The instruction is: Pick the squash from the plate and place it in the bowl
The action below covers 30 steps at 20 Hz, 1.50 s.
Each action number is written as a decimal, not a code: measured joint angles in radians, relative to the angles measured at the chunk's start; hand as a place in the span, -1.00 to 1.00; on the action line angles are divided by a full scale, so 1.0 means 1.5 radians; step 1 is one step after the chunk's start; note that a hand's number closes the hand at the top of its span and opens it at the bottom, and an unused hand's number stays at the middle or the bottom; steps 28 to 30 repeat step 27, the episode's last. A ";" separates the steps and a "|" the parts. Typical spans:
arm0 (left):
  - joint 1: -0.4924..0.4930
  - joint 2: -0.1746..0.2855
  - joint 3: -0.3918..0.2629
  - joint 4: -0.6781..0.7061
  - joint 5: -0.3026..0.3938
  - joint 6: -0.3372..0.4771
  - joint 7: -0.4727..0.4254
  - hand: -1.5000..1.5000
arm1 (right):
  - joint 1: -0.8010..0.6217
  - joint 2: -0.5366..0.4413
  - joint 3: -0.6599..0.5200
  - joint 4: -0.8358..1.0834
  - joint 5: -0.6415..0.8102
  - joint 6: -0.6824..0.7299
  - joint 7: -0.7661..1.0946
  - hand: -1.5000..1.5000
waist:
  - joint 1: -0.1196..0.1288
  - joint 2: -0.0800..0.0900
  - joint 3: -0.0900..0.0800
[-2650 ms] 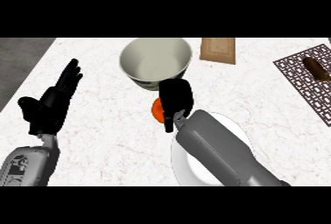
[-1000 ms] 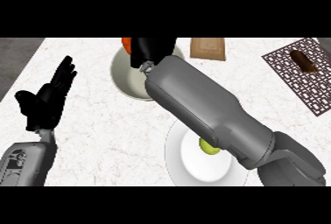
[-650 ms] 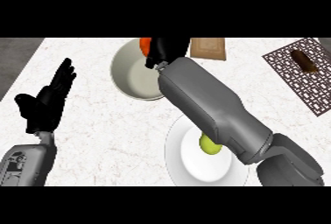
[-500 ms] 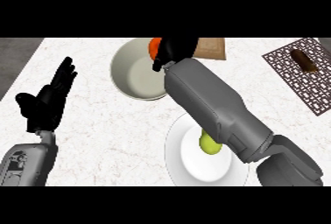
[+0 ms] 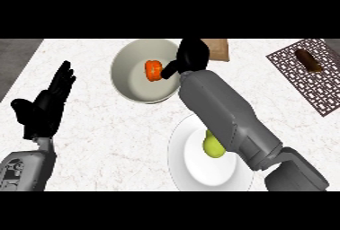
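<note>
The orange squash [image 5: 154, 71] lies inside the cream bowl [image 5: 129, 85] at the counter's far middle. My right hand [image 5: 190, 55] hovers over the bowl's right rim, fingers relaxed and open, its thumb just right of the squash and not curled round it. The grey right forearm runs down across the white plate [image 5: 206, 176] and hides part of it. My left hand [image 5: 43, 109] rests open at the left, fingers up, well away from the bowl.
A yellow-green fruit [image 5: 212, 147] sits on the plate beside the forearm. A brown board [image 5: 218, 49] lies behind the right hand. At the far right a dark patterned mat [image 5: 312, 85] carries a brown object [image 5: 309, 60].
The right hand moved right across the bowl and let go of the squash, which now lies in the bowl. The left hand has stayed still.
</note>
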 measured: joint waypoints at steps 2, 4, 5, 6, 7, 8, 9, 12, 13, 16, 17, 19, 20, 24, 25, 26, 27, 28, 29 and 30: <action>0.002 -0.002 0.002 -0.002 0.000 0.003 0.003 0.00 | 0.017 0.000 -0.025 -0.030 -0.024 -0.057 -0.042 -1.00 | -0.006 -0.002 0.001; 0.006 0.002 0.006 -0.002 0.001 0.002 0.001 0.00 | 0.022 -0.001 -0.056 -0.061 -0.047 -0.114 -0.079 -1.00 | -0.011 -0.004 0.001; 0.008 0.002 0.009 0.000 0.002 0.003 0.000 0.00 | 0.032 -0.001 -0.069 -0.080 -0.060 -0.139 -0.103 -1.00 | -0.015 -0.005 0.001; 0.012 0.004 0.014 -0.001 0.004 0.004 0.000 0.00 | 0.046 -0.001 -0.086 -0.100 -0.074 -0.163 -0.130 -1.00 | -0.020 -0.006 0.002; 0.016 0.006 0.018 0.000 0.005 0.004 -0.003 0.00 | 0.056 -0.001 -0.101 -0.119 -0.089 -0.183 -0.154 -1.00 | -0.023 -0.007 0.002; 0.018 0.006 0.019 0.000 0.006 0.004 -0.001 0.00 | 0.069 -0.001 -0.112 -0.139 -0.106 -0.196 -0.177 -1.00 | -0.027 -0.008 0.002; 0.023 0.009 0.022 -0.007 0.006 0.004 0.005 0.00 | 0.087 -0.001 -0.124 -0.156 -0.122 -0.206 -0.202 -1.00 | -0.030 -0.010 0.002; 0.041 0.012 0.031 -0.024 0.010 0.003 0.009 0.00 | 0.146 0.000 -0.149 -0.203 -0.163 -0.213 -0.265 -1.00 | -0.043 -0.014 0.001; 0.042 0.015 0.036 -0.019 0.011 0.001 0.006 0.00 | 0.169 -0.002 -0.154 -0.226 -0.172 -0.204 -0.280 -1.00 | -0.049 -0.016 0.001; 0.047 0.019 0.046 -0.027 0.014 0.000 0.015 0.00 | 0.242 -0.020 -0.163 -0.304 -0.198 -0.168 -0.309 -1.00 | -0.060 -0.019 0.001; 0.057 0.016 0.047 -0.024 0.013 0.001 0.007 0.00 | 0.275 -0.024 -0.160 -0.333 -0.204 -0.158 -0.319 -1.00 | -0.064 -0.020 0.001; 0.062 0.011 0.044 -0.034 0.007 0.008 0.012 0.00 | 0.339 -0.038 -0.155 -0.401 -0.214 -0.139 -0.331 -1.00 | -0.069 -0.022 0.000; 0.066 0.013 0.049 -0.034 0.010 0.005 0.008 0.00 | 0.363 -0.048 -0.159 -0.431 -0.223 -0.125 -0.338 -1.00 | -0.069 -0.022 0.000; 0.076 0.012 0.052 -0.044 0.007 0.005 0.010 0.00 | 0.475 -0.074 -0.160 -0.557 -0.266 -0.064 -0.368 -1.00 | -0.072 -0.023 0.000; 0.073 0.013 0.053 -0.040 0.005 0.004 0.011 0.00 | 0.498 -0.080 -0.164 -0.579 -0.275 -0.049 -0.383 -1.00 | -0.072 -0.022 0.000; 0.066 0.011 0.052 -0.045 0.002 0.006 0.021 0.00 | 0.516 -0.082 -0.168 -0.598 -0.282 -0.038 -0.394 -1.00 | -0.071 -0.022 0.000; 0.062 0.015 0.053 -0.050 0.003 0.002 0.030 0.00 | 0.532 -0.082 -0.171 -0.618 -0.286 -0.030 -0.402 -1.00 | -0.070 -0.022 0.000; 0.062 0.015 0.053 -0.050 0.003 0.002 0.030 0.00 | 0.532 -0.082 -0.171 -0.618 -0.286 -0.030 -0.402 -1.00 | -0.070 -0.022 0.000; 0.062 0.015 0.053 -0.050 0.003 0.002 0.030 0.00 | 0.532 -0.082 -0.171 -0.618 -0.286 -0.030 -0.402 -1.00 | -0.070 -0.022 0.000; 0.062 0.015 0.053 -0.050 0.003 0.002 0.030 0.00 | 0.532 -0.082 -0.171 -0.618 -0.286 -0.030 -0.402 -1.00 | -0.070 -0.022 0.000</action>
